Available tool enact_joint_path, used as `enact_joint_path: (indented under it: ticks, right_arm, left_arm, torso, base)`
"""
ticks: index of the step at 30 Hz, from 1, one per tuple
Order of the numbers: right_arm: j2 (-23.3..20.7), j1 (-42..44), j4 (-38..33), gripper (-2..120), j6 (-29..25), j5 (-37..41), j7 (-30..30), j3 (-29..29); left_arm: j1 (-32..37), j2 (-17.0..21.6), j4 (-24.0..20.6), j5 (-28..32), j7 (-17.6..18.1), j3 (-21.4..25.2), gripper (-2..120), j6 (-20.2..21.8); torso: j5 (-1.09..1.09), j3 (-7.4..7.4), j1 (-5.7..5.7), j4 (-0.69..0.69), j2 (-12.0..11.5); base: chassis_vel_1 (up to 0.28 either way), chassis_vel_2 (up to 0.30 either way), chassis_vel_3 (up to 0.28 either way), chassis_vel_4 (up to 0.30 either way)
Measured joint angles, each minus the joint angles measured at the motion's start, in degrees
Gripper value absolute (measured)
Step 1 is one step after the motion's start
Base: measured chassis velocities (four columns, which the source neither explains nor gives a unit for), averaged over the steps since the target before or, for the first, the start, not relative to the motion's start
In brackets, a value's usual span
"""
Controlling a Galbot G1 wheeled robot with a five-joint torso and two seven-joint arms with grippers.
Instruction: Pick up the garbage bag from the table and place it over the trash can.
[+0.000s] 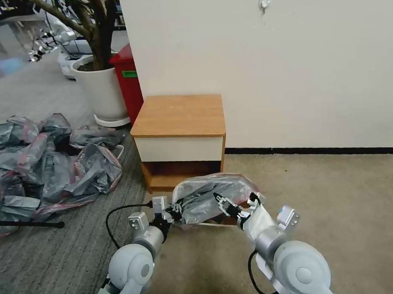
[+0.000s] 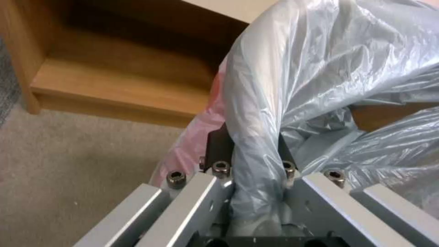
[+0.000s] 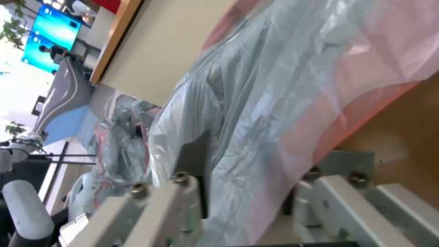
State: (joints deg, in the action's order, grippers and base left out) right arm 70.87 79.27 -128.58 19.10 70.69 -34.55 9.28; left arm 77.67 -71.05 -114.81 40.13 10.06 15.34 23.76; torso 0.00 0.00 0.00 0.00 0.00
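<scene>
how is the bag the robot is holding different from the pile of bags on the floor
The garbage bag is one bag, held off the floor and spread between the left tool and the right tool, just before the table. The heap of bags is many bags, lying crumpled on the grey carpet to the robot's left, with nothing gripping them. Both are thin, crinkly grey plastic with pink-red bands.
</scene>
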Motion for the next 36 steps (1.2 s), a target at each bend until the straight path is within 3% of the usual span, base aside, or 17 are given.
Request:
enact_joint_path:
  ticks: [7, 36]
  right_arm:
    - [0.4, 0.1, 0.5, 0, -0.2, -0.2, 0.5, 0.2]
    - [-1.1, 4.4, -1.5, 0, -3.8, -1.4, 3.3, 2.5]
  left_arm:
    - [-0.6, -0.2, 0.5, 0.0, 0.0, -0.3, 2, 0.0]
    - [-1.9, -1.5, 3.1, 1.3, 0.5, 3.0, 2, -1.5]
  torso:
    - [0.0, 0.0, 0.0, 0.0, 0.0]
    - [0.0, 0.0, -0.01, 0.0, 0.0]
  base:
    - [0.0, 0.0, 0.0, 0.0]
    - [0.0, 0.0, 0.0, 0.0]
